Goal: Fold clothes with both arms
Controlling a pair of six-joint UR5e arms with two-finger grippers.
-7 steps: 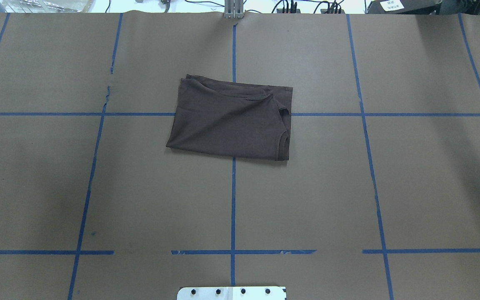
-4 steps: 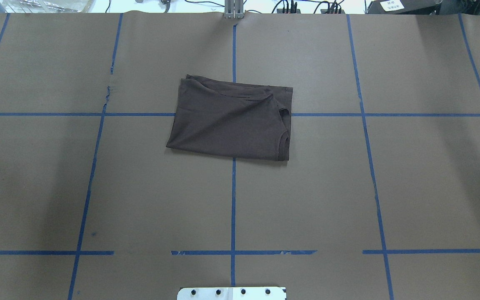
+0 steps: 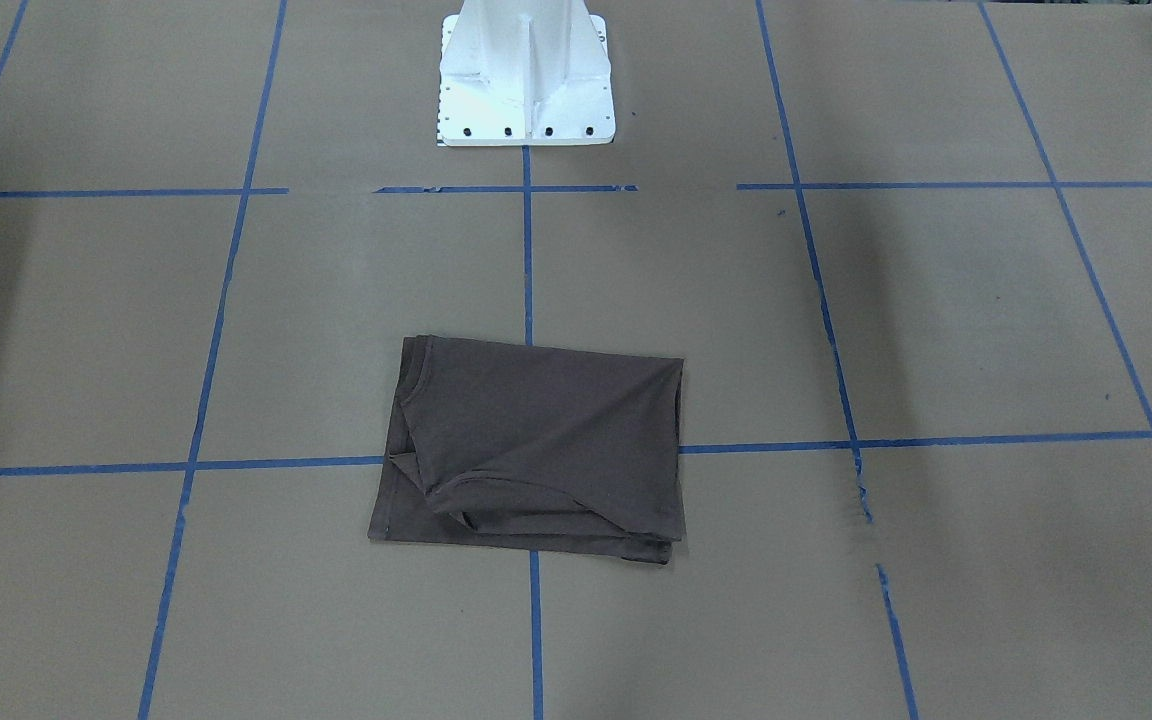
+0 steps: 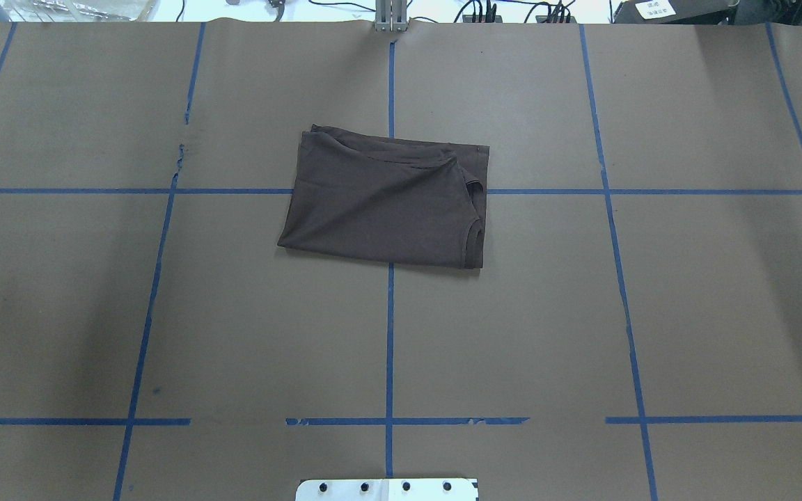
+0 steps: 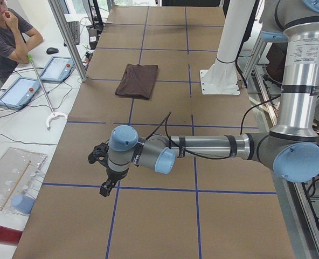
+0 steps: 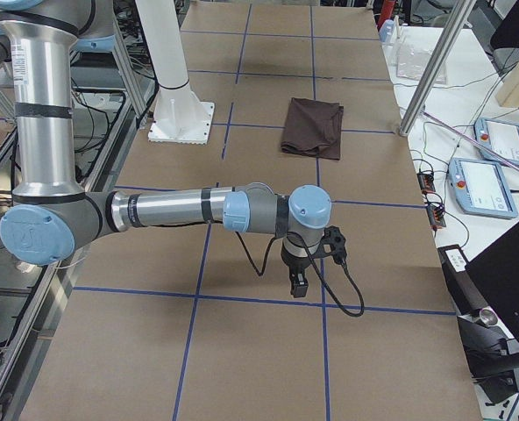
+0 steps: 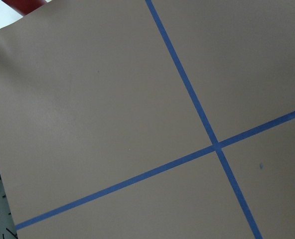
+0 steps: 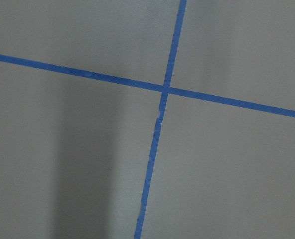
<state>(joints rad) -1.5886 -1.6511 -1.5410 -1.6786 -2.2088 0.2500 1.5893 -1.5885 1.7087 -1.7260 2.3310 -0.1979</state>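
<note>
The dark brown T-shirt lies folded into a flat rectangle in the middle of the table, also seen from across the table and small in the side views. Nothing touches it. My left arm stretches low over the paper far from the shirt, and its gripper points down near a tape crossing. My right gripper hangs likewise at the other end of the table. Both show only in the side views, so I cannot tell whether they are open or shut. The wrist views show mostly paper and tape.
Brown paper with a blue tape grid covers the table. The white pedestal base stands at the robot's edge. A person sits beside tablets past the far edge. A metal post rises near there.
</note>
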